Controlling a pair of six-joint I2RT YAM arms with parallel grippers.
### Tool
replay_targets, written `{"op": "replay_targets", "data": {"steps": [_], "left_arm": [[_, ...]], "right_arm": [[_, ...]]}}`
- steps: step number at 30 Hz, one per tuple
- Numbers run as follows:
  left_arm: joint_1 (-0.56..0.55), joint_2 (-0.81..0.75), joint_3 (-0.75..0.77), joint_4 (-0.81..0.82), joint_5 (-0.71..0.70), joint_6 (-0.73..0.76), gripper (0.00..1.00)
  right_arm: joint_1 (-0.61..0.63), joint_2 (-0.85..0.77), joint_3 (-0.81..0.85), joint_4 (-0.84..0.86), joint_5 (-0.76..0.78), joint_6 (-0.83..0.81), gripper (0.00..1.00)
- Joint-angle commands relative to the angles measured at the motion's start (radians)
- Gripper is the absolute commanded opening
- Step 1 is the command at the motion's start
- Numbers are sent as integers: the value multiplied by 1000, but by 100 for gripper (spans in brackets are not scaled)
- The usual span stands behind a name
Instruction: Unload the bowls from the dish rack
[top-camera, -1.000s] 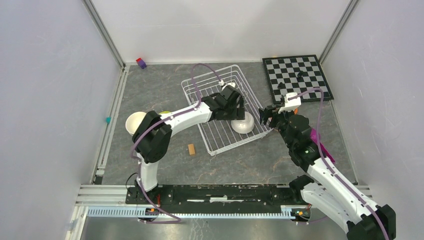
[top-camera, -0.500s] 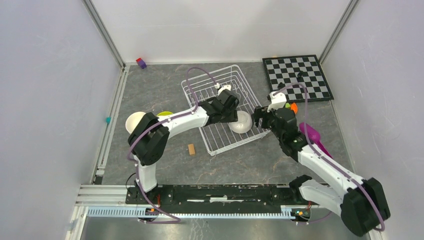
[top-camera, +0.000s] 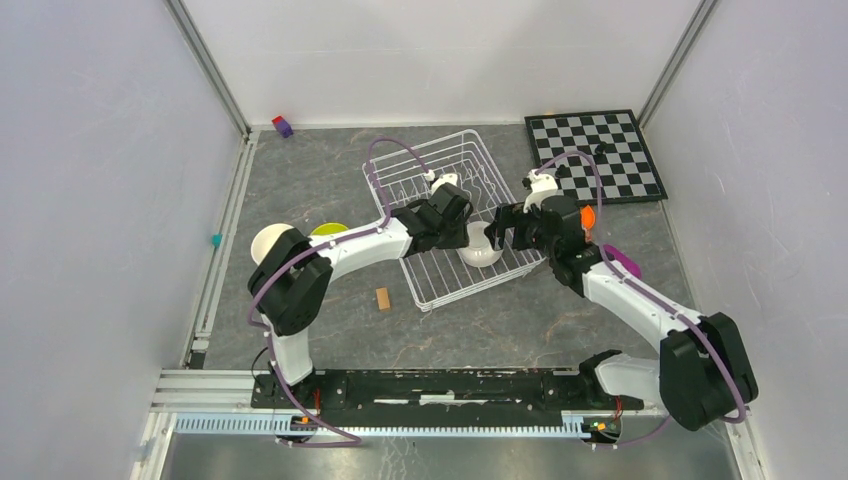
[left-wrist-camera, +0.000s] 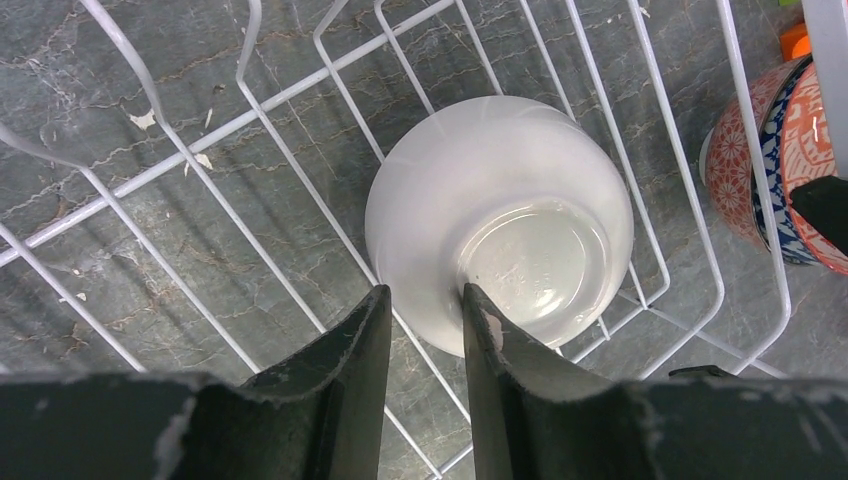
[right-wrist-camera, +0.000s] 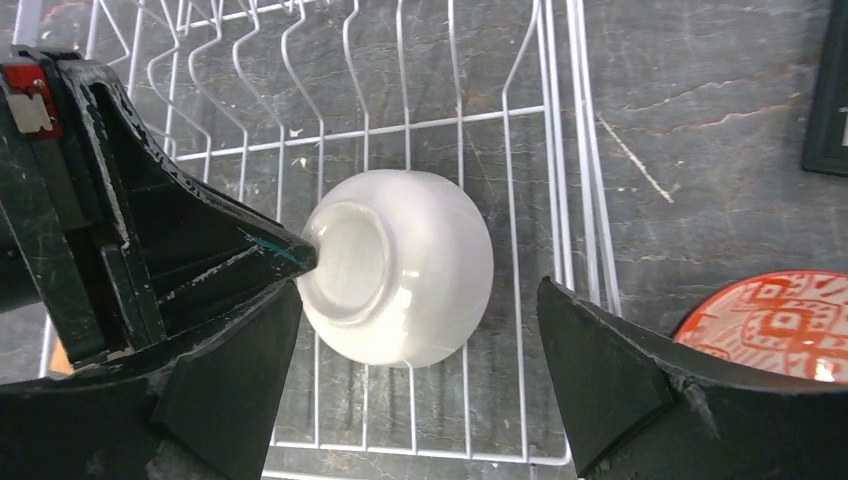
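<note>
Dish rack (top-camera: 440, 275) sits at the centre of the overhead view on the grey table (top-camera: 330, 165). One white bowl (left-wrist-camera: 500, 215) lies inside it, near the rack's lower right corner, tipped so that its foot ring faces your left gripper (left-wrist-camera: 425, 295). That gripper's fingers are set close together with a narrow gap between them and one tip at the foot ring. Whether they pinch the bowl cannot be determined. Your right gripper (right-wrist-camera: 420, 300) is spread wide, with a finger on either side of the same bowl. Outside the rack, a red-patterned bowl (right-wrist-camera: 775, 320) stands just beside its right wall. A second white bowl (top-camera: 266, 243) and a lime-yellow bowl (top-camera: 325, 229) sit at centre left, the latter partly hidden by your left arm.
</note>
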Motion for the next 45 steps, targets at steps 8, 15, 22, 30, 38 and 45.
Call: {"op": "replay_targets", "data": {"steps": [8, 15, 22, 30, 38, 45], "left_arm": [[2, 0, -39, -51, -30, 49, 38], [10, -35, -98, -48, -68, 45, 36], [20, -6, -94, -40, -28, 48, 35], [39, 10, -94, -38, -9, 57, 34], [55, -67, -119, -24, 11, 90, 36], [53, -154, -103, -32, 8, 136, 41]], "right_arm": [[-52, 109, 53, 78, -238, 126, 98], [-60, 117, 43, 100, -204, 131, 95], [-65, 158, 38, 136, -224, 138, 95], [-71, 203, 10, 254, -366, 192, 83], [-81, 255, -18, 415, -508, 259, 66], [-80, 351, 7, 487, -626, 291, 43]]}}
